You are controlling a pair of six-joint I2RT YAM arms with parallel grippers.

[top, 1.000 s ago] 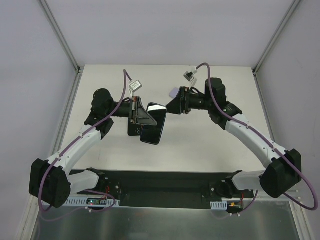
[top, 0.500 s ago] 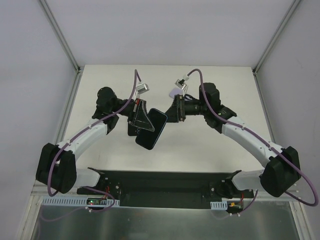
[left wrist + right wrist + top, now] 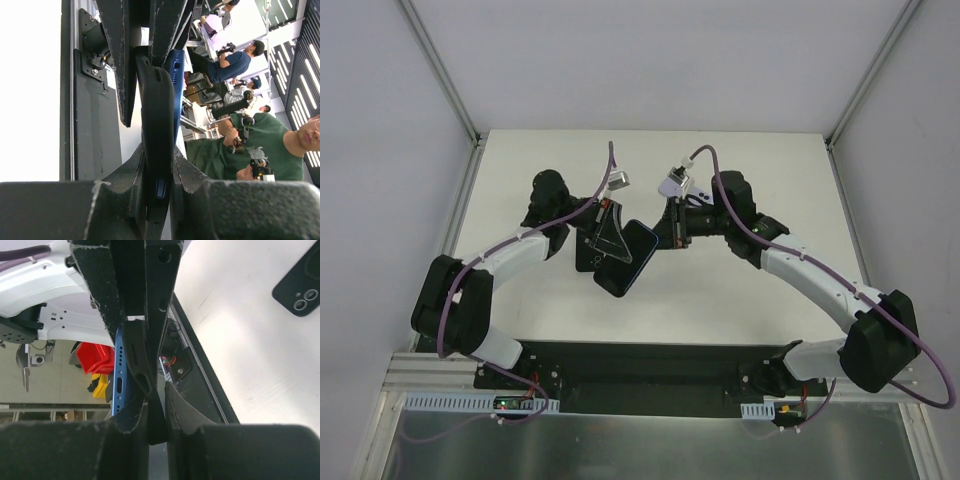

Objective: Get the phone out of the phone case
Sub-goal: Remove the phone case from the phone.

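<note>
A blue phone in a black phone case hangs above the table between the two arms. My left gripper is shut across it from the left. In the left wrist view the fingers clamp the black phone case on both faces, and my left gripper is at its side button. The blue phone edge shows beside the case at the far end. My right gripper is shut on a thin black lip of the phone case. The blue phone edge lies just outside its left finger.
A second black case with camera holes lies flat on the white table, below the held phone and beside the left gripper in the top view. The black base rail runs along the near edge.
Both arms have moved inward toward each other. The right gripper, open a second ago, has closed on the case's edge. The phone has tilted slightly.
</note>
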